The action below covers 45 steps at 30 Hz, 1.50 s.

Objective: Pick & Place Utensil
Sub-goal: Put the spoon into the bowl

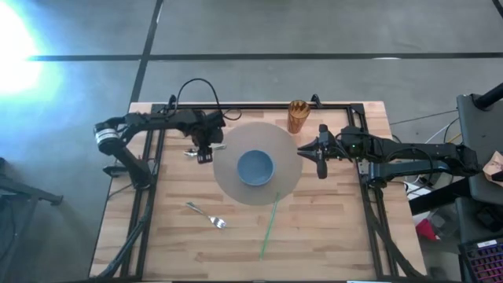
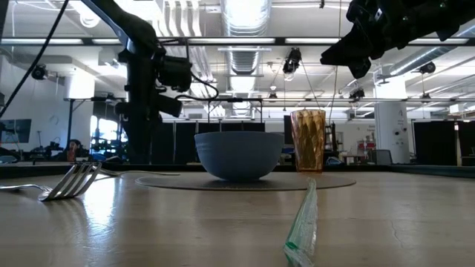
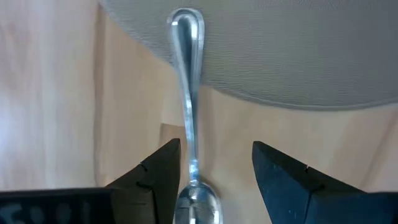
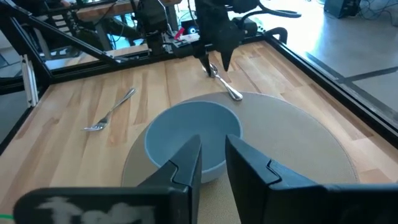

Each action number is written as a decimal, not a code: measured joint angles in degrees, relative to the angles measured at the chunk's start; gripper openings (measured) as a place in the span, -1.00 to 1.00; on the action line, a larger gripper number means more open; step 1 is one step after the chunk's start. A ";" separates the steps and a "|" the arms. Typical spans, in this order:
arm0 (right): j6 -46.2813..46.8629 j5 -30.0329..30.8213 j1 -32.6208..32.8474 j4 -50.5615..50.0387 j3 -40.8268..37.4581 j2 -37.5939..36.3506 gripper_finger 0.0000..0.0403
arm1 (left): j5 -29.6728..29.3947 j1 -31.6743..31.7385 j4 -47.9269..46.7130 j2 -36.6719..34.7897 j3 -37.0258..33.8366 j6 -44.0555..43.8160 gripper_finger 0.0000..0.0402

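Straw (image 2: 303, 222): nearest the low camera, green, flat on the table (image 1: 330, 228), pointing toward the mat (image 1: 287, 161).
Fork (image 1: 206, 215): on bare wood, left of the straw.
Left hand (image 1: 204, 149): released, fingers straddling the spoon (image 3: 188, 118) without gripping.
Spoon: flat at the mat's left edge, handle tip resting on the mat.
Bowl (image 1: 256, 167): blue, centred on the mat.
Cup (image 1: 297, 115): amber, at the mat's far edge.
Right hand (image 1: 321, 151): raised over the mat's right edge, fingers slightly parted, holding nothing.
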 joint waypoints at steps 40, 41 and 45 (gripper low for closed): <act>-0.02 0.02 0.00 0.00 -0.14 0.02 -0.64 | 0.48 3.60 12.01 -0.03 -10.38 0.23 -0.59; -0.01 0.02 0.00 0.00 -0.14 0.02 -0.65 | 0.39 3.60 12.23 -0.05 -10.60 0.27 -0.66; -0.02 0.02 0.00 0.00 -0.14 0.02 -0.69 | 0.34 3.62 12.44 -0.16 -11.09 0.27 -0.90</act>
